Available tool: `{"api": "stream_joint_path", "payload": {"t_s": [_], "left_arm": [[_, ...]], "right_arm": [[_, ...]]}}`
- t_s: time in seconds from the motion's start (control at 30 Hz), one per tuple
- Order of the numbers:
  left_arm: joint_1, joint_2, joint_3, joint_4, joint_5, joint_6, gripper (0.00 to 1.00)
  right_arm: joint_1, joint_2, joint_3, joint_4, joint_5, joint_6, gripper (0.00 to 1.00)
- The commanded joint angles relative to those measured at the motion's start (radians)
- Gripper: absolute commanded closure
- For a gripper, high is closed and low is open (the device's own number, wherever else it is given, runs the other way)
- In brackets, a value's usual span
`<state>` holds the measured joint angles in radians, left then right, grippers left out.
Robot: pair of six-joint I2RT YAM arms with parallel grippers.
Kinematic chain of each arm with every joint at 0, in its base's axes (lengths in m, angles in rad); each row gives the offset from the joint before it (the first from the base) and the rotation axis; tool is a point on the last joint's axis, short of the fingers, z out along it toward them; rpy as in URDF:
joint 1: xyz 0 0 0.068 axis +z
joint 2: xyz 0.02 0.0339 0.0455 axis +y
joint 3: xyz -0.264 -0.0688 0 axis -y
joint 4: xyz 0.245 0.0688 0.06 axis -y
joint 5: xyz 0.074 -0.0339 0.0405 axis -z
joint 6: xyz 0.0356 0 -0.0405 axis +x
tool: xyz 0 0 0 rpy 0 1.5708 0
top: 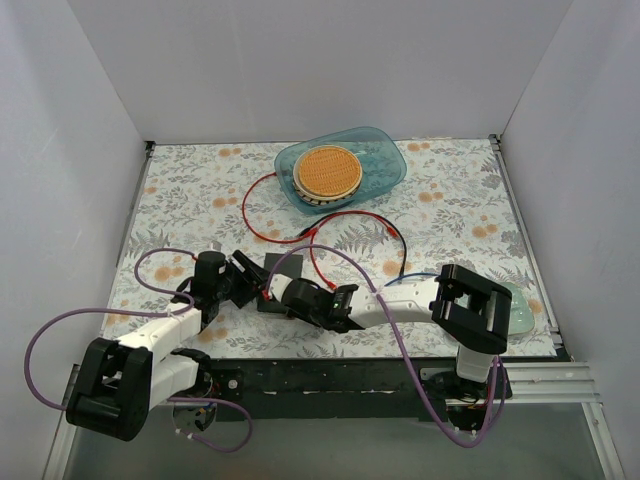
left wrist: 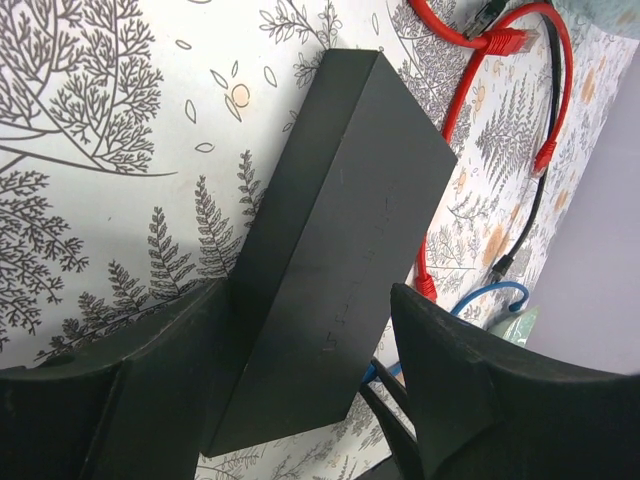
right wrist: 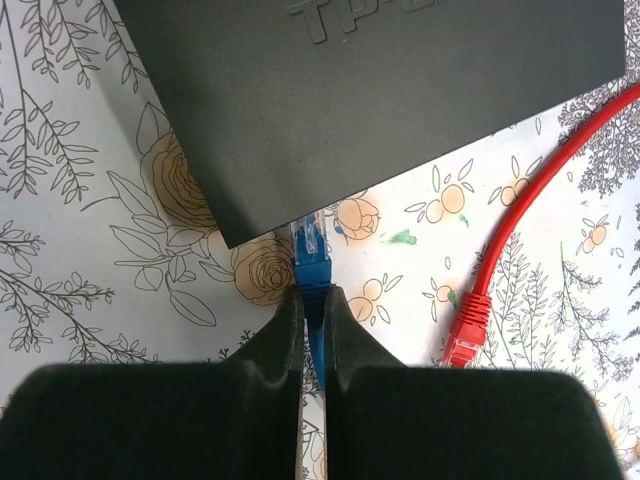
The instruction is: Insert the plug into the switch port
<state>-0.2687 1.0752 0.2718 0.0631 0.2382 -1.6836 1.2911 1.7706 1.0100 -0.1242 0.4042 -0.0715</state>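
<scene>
The switch (top: 270, 296) lies flat on the table (top: 450, 210) near its front edge, between the two claws. The left claw (left wrist: 310, 335) straddles it, but its fingers (left wrist: 170, 350) are not clamped against the two long sides; a gap shows between one finger and the box. The right claw (right wrist: 312, 300) is pinched together on the blue cable just behind the plug (right wrist: 310, 250), which points at the switch's near edge close to one corner. Its clear tip sits right at that edge. The port itself faces away from every view, so I cannot tell whether the tip has entered it or merely butts against the housing. To do this step well, the plug should go in square, with its long axis in line with the port and level with the table, not nosing down. The push should be short and straight — along the cable's line, with no sideways drift toward the corner. Because the grip is behind the boot, the plug may flex or tilt under load, so a slow advance is wiser than force. The left claw's job is to stop the box from sliding or turning as the push comes. The red cable (right wrist: 520, 210) lies off to one side, apart from the plug — no obstacle, by the look of it.
</scene>
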Motion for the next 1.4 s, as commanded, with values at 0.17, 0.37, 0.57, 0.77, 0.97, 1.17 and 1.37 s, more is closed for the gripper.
{"api": "stream_joint_path", "payload": {"t_s": [0.17,0.37,0.57,0.77,0.97,1.17,1.37], "left_arm": [[-0.021,0.049,0.003,0.043,0.162,-0.041,0.36],[-0.021,0.045,-0.006,0.052,0.17,-0.047,0.36],[-0.021,0.046,-0.002,0.06,0.17,-0.053,0.36],[-0.021,0.058,0.0,0.072,0.181,-0.051,0.36],[-0.021,0.069,0.001,0.08,0.196,-0.041,0.35],[-0.021,0.077,0.0,0.084,0.202,-0.041,0.35],[-0.023,0.052,-0.02,0.086,0.211,-0.051,0.36]], "right_arm": [[0.004,-0.042,0.002,0.276,-0.099,-0.056,0.99],[0.004,-0.011,0.059,0.239,-0.113,-0.073,0.99],[0.004,0.026,0.098,0.207,-0.146,-0.09,0.99],[0.005,0.039,0.107,0.192,-0.168,-0.094,0.99],[0.004,0.029,0.104,0.196,-0.154,-0.117,0.99],[0.002,0.009,0.114,0.23,-0.105,-0.116,0.99],[-0.03,-0.006,0.108,0.258,-0.062,-0.042,0.99]]}}
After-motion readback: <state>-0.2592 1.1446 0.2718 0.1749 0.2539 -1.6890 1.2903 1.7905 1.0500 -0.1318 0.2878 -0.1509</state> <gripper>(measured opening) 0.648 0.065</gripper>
